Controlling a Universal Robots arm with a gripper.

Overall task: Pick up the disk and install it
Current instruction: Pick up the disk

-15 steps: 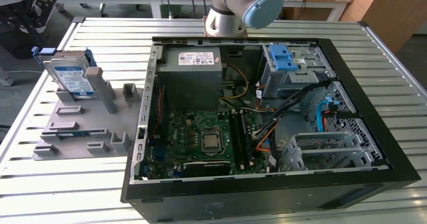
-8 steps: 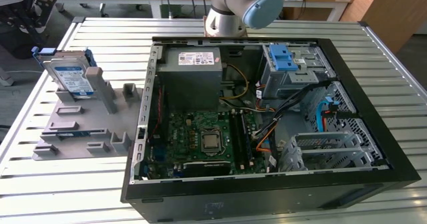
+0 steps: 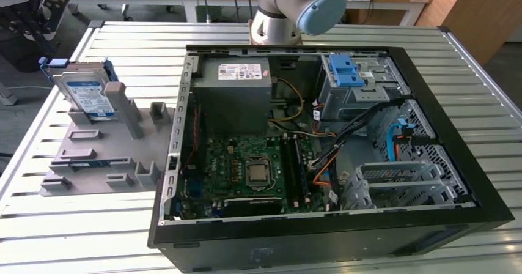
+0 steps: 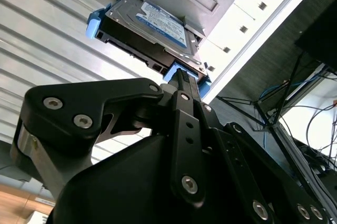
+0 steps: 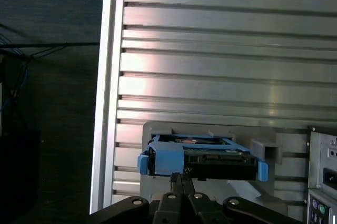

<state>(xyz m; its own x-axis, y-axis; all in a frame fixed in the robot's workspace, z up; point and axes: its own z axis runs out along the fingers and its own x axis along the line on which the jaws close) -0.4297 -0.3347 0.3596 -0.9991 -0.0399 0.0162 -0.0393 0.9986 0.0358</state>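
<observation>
The disk (image 3: 88,93) stands propped in the grey holder (image 3: 90,164) on the table (image 3: 82,237), at the exterior view's left, beside the open computer case (image 3: 326,240). My hand (image 5: 179,177) is closed, fingers together and empty, pointing toward it. I judge nothing done yet: grasping and installing both remain.

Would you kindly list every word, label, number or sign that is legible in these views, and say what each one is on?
No text here can be read.
Blue-and-white label on the disk: print too small to read.
White sticker on the power supply: print too small to read.
Motherboard: markings too small to read.
</observation>
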